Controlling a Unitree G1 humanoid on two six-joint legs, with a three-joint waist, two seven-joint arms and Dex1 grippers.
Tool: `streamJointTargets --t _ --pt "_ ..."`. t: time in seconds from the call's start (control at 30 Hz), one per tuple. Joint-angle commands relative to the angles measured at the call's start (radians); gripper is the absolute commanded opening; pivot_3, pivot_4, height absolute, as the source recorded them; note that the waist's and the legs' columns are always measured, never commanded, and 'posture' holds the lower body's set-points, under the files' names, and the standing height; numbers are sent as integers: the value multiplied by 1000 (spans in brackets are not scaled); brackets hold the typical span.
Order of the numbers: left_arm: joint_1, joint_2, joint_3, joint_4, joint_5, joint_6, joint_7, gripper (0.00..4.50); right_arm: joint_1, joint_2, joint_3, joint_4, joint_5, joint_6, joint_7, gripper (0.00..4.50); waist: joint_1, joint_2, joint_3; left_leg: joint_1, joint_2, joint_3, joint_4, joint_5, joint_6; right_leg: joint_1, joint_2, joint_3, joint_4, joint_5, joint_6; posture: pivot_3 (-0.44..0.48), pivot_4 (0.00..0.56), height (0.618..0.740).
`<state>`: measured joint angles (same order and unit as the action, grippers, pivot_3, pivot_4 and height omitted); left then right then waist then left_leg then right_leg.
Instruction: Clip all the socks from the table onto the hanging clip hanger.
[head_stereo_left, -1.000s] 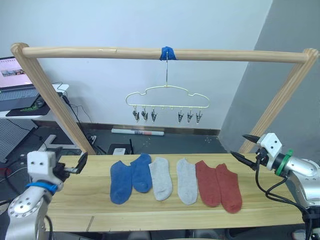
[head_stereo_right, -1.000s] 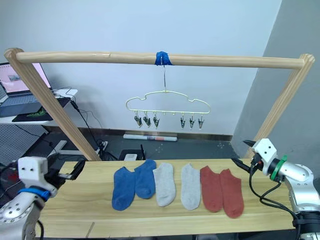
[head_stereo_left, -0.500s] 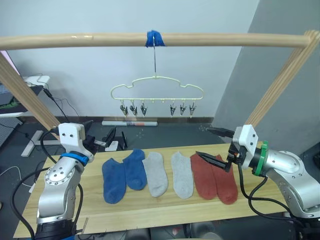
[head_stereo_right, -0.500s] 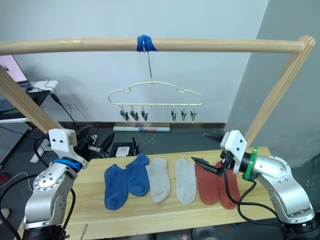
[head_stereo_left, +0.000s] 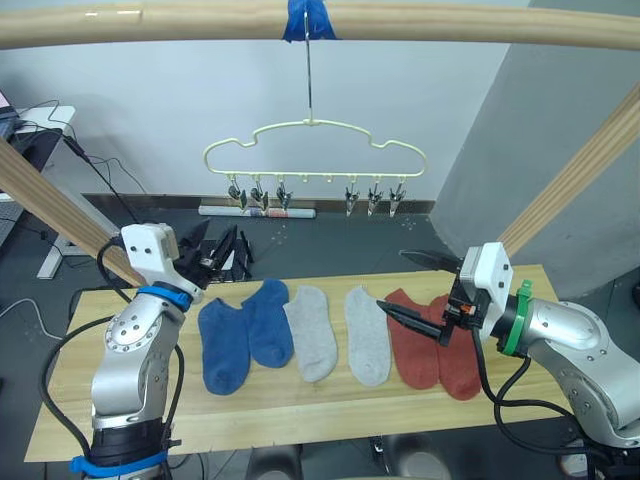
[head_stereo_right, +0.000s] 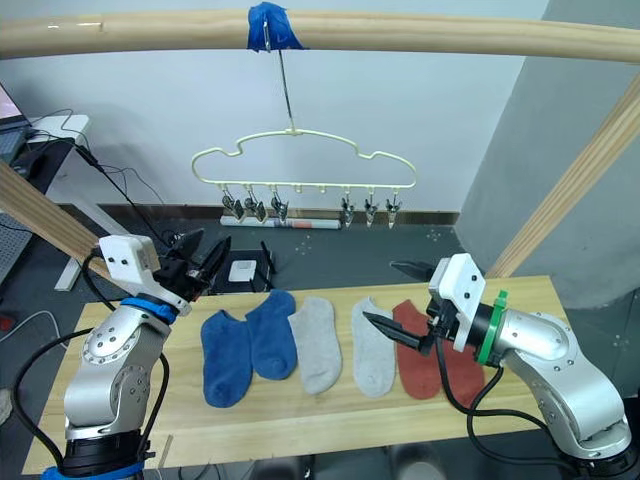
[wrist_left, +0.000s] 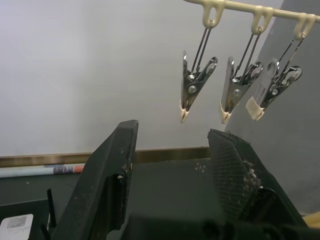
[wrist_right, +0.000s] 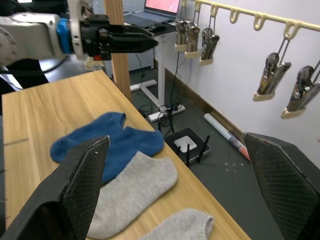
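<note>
Six socks lie in a row on the table (head_stereo_left: 300, 415): two blue socks (head_stereo_left: 243, 335), two light grey socks (head_stereo_left: 312, 332) and two rust red socks (head_stereo_left: 432, 350). The cream clip hanger (head_stereo_left: 315, 152) hangs above and behind them, its metal clips (wrist_left: 197, 85) bare. My left gripper (head_stereo_left: 215, 255) is open at the table's back edge, just left of the blue socks, pointing toward the clips. My right gripper (head_stereo_left: 407, 287) is open, hovering over the inner red sock with one finger low near the right grey sock. The right wrist view takes in the blue socks (wrist_right: 107, 140) and the left gripper (wrist_right: 125, 40).
A thick wooden bar (head_stereo_left: 450, 22) carries the hanger's hook under blue tape (head_stereo_left: 305, 18). Slanted wooden posts (head_stereo_left: 55, 210) (head_stereo_left: 585, 170) stand at both table ends. A small black box (head_stereo_right: 243, 272) and cables lie on the floor behind. A desk with a laptop (wrist_right: 162, 5) stands far left.
The camera has shifted. My right gripper came in from the table's right end to over the red socks. My left gripper moved from the table's left end toward the blue socks.
</note>
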<state>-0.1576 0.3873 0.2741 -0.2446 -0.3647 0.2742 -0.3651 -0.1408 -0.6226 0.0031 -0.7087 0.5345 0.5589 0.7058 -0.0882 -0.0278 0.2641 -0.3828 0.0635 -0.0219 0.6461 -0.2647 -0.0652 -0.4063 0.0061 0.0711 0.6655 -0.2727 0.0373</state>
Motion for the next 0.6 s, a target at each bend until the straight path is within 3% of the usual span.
streamJointTargets --t 0.03,0.6 --pt "-25 -5 11 -21 14 -47 18 2419 -30 7 -2 -72 43 27 -31 4500 -1 0 3 0 0 0 0 0 0 0 0 0 0 0 0 -195 311 740" --pt "-107 -39 -31 79 50 -134 14 2419 -135 22 16 -128 126 145 -130 4500 -2 -2 23 -5 0 0 -1 0 0 -4 0 -1 -1 0 0 -216 316 740"
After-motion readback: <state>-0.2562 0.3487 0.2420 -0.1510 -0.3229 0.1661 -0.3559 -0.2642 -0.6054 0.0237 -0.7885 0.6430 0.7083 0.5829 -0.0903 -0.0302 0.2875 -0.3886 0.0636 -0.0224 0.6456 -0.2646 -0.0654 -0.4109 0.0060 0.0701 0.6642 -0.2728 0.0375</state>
